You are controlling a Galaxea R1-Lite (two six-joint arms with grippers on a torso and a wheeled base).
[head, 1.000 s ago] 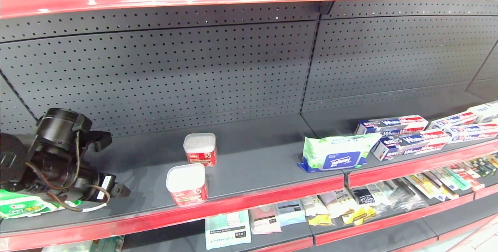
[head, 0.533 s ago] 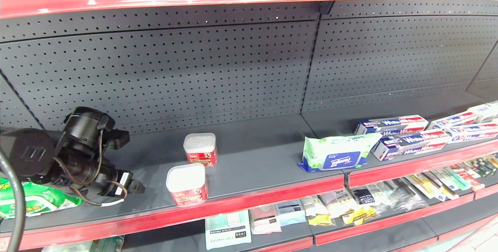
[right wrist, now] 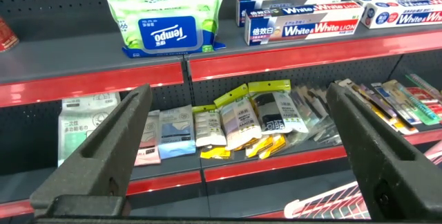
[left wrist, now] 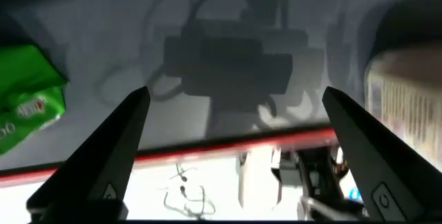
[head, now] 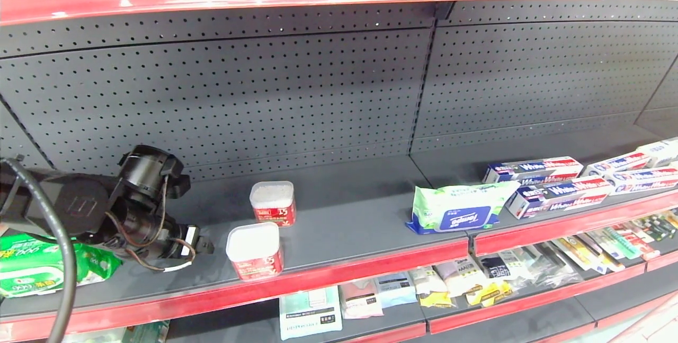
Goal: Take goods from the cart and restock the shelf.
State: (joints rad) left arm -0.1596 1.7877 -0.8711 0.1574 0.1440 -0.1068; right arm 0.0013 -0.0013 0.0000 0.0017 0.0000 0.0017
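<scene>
Hovering w/ my left gripper apart & empty; green wipes pack flat behind it, lengthwise along shelf lip, canister just ahead.

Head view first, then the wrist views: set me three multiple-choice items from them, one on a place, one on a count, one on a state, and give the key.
1. Where does the blue-labelled wipes pack lie?
A) at the shelf's far left end
B) just left of the toothpaste boxes
C) on the top shelf

2. How many red-labelled tubs stand on the grey shelf?
A) one
B) two
C) four

3. What state is the left gripper in?
A) fingers open, holding nothing
B) shut on a tub
C) shut on a green pack

Key:
1 B, since the boxes begin right beside the pack's right end.
2 B, since one tub stands at the front edge and a second stands behind it.
3 A, since the left wrist view shows the fingers spread wide with only shelf between them.
</scene>
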